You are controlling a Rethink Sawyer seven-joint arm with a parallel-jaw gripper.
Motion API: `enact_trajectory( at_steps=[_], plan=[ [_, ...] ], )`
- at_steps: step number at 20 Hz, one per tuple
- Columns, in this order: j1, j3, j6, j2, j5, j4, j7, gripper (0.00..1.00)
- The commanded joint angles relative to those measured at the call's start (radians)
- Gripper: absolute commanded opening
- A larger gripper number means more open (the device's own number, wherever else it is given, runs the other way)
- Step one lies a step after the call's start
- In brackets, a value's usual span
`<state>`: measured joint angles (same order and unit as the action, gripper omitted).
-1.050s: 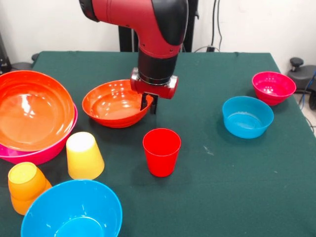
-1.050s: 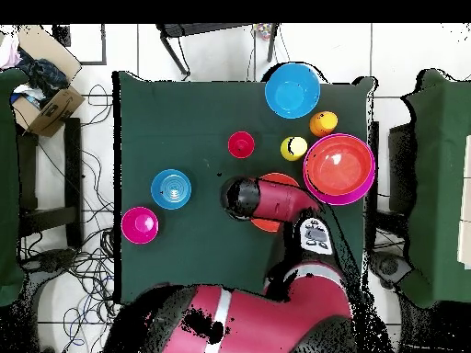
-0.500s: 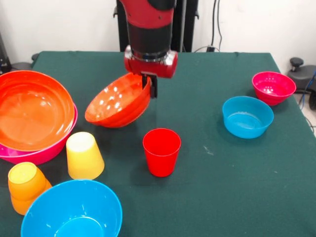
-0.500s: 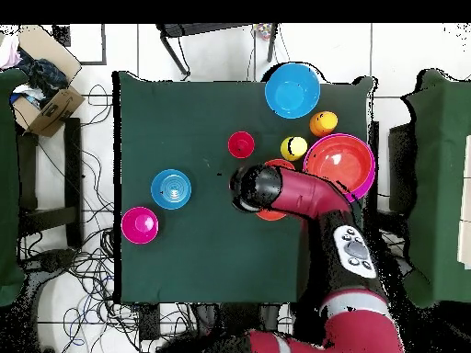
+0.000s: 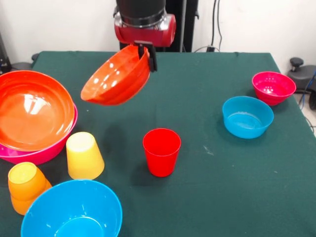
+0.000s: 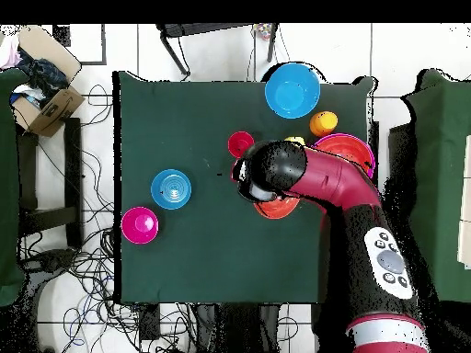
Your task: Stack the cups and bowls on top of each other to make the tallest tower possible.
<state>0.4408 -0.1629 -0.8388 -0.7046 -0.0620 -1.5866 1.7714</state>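
Above the green surface [image 5: 222, 187], clear of it, the claw [image 5: 146, 53] pinches the rim of a tilted glossy orange-red plastic bowl [image 5: 116, 76], hanging beyond an upright red plastic cup [image 5: 161, 151].

The room is brightly and evenly lit from overhead, so the green surface [image 5: 232, 187] reads flat and clear, with only soft, faint shadows pooling close around the red cup [image 5: 161, 151] and the yellow cup [image 5: 84, 155]. White glare spots dot the glossy inside of the raised orange-red bowl [image 5: 116, 75], and a broader sheen lies across the large orange-red bowl [image 5: 32, 109] and the near blue bowl [image 5: 71, 210]. From the front everything looks crisp with no smearing, while from above the small cups and bowls show little detail.
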Motion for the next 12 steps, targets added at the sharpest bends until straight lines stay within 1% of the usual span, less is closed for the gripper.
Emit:
enact_trajectory(
  at_steps=[1, 2, 5, 7, 9, 12],
  plan=[
    [-0.011, -0.13, -0.17, -0.01, -0.018, 0.163, -0.107, 0.0],
    [-0.011, -0.133, -0.172, -0.002, -0.03, 0.183, -0.118, 0.0],
    [-0.028, -0.119, -0.191, 0.028, -0.055, 0.241, -0.093, 0.0],
    [-0.028, -0.1, -0.165, 0.04, -0.07, 0.249, -0.071, 0.0],
    [-0.026, -0.081, -0.14, 0.055, -0.11, 0.273, -0.091, 0.0],
    [-0.016, -0.06, -0.168, 0.077, -0.15, 0.314, -0.117, 0.0]
  ],
)
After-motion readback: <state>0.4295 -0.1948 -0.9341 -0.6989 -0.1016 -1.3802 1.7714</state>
